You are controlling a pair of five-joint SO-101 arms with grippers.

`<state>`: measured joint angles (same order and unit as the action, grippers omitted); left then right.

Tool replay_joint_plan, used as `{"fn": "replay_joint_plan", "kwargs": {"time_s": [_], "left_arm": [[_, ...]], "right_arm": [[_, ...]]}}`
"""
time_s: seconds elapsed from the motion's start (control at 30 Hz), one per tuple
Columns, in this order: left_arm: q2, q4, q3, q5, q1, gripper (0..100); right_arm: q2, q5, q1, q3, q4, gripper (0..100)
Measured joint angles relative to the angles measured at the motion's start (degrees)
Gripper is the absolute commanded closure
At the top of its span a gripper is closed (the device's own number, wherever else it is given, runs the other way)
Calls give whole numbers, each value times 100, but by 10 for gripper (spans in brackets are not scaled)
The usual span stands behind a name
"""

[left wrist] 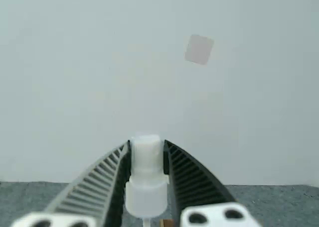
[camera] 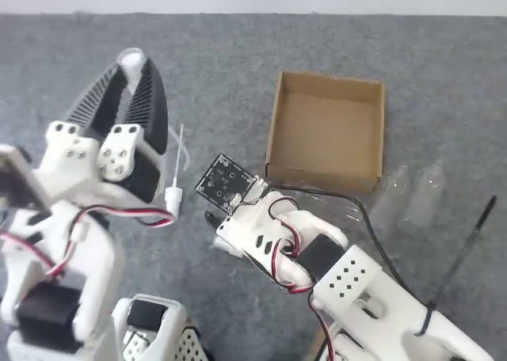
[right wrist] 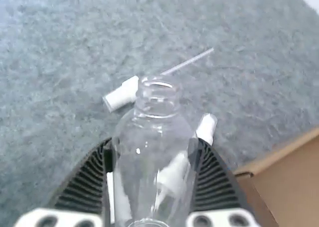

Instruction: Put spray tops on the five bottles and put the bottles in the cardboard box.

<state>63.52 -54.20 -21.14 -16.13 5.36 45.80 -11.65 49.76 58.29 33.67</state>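
My left gripper (camera: 133,62) is raised high over the left of the table, shut on a white spray top (left wrist: 146,184) that stands upright between its fingers (left wrist: 107,174). The right gripper (camera: 215,222) sits low near the middle of the carpet, shut on a clear bottle (right wrist: 154,112) with an open, bare neck. Two loose white spray tops (right wrist: 121,95) (right wrist: 207,126) lie on the carpet just beyond that bottle; one (camera: 173,193) shows with its thin tube in the high view. The cardboard box (camera: 273,127) stands open and empty behind the right gripper.
Two clear bottles (camera: 394,196) (camera: 428,188) lie on the grey carpet to the right of the box. A thin black tie sticks out from the right arm. A black cable (camera: 372,230) runs along the right arm.
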Motion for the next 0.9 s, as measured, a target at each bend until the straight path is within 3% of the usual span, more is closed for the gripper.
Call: {"fn": "replay_joint_plan", "kwargs": {"time_s": [0.3, 0.9], "left_arm": [[-53, 220, -703, -193, 0, 989], [-70, 1029, -1653, -193, 0, 989]], "right_arm": [[0, 149, 0, 809, -1451, 993], [0, 369, -9, 809, -1565, 993]]}}
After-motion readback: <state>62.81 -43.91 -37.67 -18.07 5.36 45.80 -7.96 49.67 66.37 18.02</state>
